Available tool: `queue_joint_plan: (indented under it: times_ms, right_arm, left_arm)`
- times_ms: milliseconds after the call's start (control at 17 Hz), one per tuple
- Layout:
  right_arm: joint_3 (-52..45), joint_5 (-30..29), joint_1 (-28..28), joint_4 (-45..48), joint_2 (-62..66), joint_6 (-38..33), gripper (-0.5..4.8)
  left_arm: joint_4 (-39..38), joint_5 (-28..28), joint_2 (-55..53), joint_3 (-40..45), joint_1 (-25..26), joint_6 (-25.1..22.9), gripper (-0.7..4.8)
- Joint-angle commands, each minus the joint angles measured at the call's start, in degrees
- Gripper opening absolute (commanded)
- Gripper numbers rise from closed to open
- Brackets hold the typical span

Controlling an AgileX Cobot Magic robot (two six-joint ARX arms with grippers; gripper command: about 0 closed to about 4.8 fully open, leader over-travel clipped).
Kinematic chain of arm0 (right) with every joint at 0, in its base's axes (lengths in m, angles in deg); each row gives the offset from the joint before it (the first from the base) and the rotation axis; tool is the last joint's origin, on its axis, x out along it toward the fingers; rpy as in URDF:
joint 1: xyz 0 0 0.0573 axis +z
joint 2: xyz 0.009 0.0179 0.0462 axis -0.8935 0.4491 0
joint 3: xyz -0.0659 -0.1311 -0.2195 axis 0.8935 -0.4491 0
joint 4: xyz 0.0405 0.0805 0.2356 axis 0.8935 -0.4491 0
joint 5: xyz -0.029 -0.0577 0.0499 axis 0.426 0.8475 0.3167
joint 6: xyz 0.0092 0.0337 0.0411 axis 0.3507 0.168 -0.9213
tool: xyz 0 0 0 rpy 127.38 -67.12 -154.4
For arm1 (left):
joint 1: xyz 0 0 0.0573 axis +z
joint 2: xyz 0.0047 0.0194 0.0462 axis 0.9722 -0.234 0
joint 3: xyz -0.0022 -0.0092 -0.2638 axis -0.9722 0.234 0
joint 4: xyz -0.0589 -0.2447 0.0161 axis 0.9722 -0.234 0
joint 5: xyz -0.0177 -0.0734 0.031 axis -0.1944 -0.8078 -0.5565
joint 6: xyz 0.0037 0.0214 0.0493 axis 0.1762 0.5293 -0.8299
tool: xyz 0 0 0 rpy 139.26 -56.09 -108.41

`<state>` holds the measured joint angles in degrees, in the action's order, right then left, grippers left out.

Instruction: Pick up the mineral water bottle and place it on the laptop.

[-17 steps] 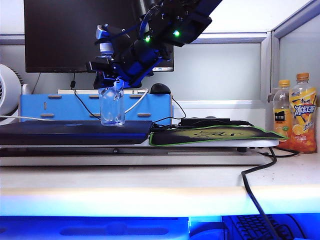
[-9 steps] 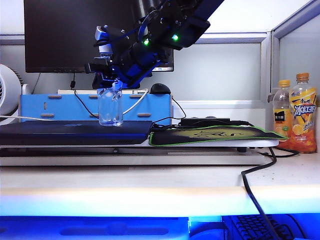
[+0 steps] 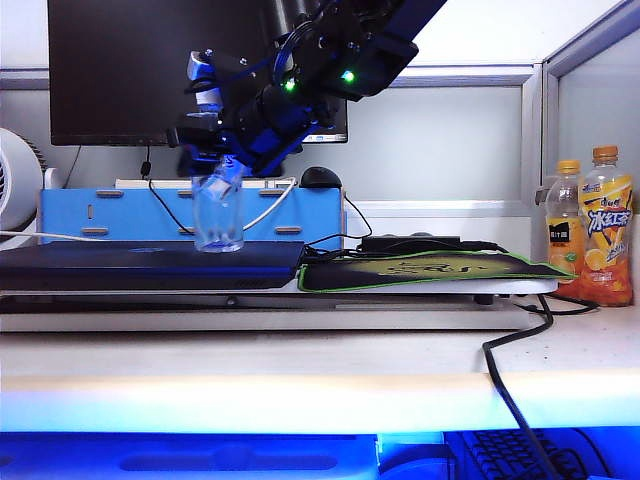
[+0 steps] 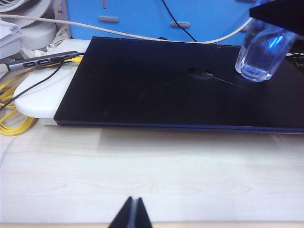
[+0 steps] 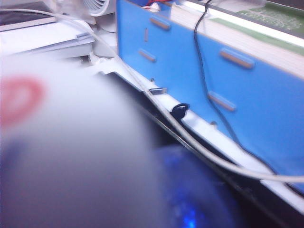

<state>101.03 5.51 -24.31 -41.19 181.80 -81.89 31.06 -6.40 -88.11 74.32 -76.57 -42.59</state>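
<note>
My right wrist view is mostly a pale blur with a red smudge, apparently the small clear plastic mineral water bottle pressed close to the lens, so I cannot make out the right gripper's fingers there. In the exterior view that gripper sits at the bottle's neck, the cap showing above its fingers, but I cannot tell how wide its jaws stand or whether they grip. The bottle rests base down on the thin, flat dark navy closed laptop, near the lid's right end, its long axis near vertical with a slight lean. The left gripper hovers over the pale wooden desk in front of the laptop, fingertips pressed together, holding nothing.
</note>
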Motion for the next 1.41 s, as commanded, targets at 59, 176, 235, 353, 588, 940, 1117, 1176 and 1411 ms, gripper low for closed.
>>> queue_joint_plan:
  times_ms: [59,176,235,353,588,940,1117,1176,1411]
  right_arm:
    - [0.39,1.79,0.11,2.6,-0.22,0.07,4.12]
    - [0.39,1.81,0.11,3.08,-0.35,0.07,4.13]
    - [0.42,1.97,0.11,3.43,-0.42,0.07,4.14]
    - [0.44,2.23,0.11,3.96,-0.48,0.07,4.39]
    - [0.44,2.38,0.11,5.03,-1.92,0.26,4.41]
    - [0.44,5.22,-0.07,-1.57,-10.12,3.28,4.41]
    - [0.44,5.42,-0.37,-7.48,-15.32,3.54,4.4]
    - [0.44,5.86,-0.42,-8.96,-16.81,4.13,4.41]
    - [0.44,13.31,-0.46,-17.57,-26.73,7.34,4.4]
  left_arm:
    - [0.46,-0.17,0.11,-0.09,0.02,-0.04,-0.02]
    - [0.46,-0.2,0.11,-0.09,0.02,-0.04,-0.02]
    - [0.46,-0.2,0.11,-0.09,0.02,-0.04,-0.02]
    - [0.46,-0.2,0.11,-0.09,0.02,-0.04,-0.02]
    - [0.48,-0.17,0.11,-0.09,0.02,-0.04,-0.02]
    - [0.46,-0.17,0.11,-0.09,0.02,-0.04,-0.02]
    - [0.46,-0.2,0.11,-0.09,0.02,-0.04,-0.02]
    - [0.46,-0.17,0.11,-0.09,0.02,-0.04,-0.02]
    - [0.46,-0.2,0.11,-0.09,0.02,-0.04,-0.02]
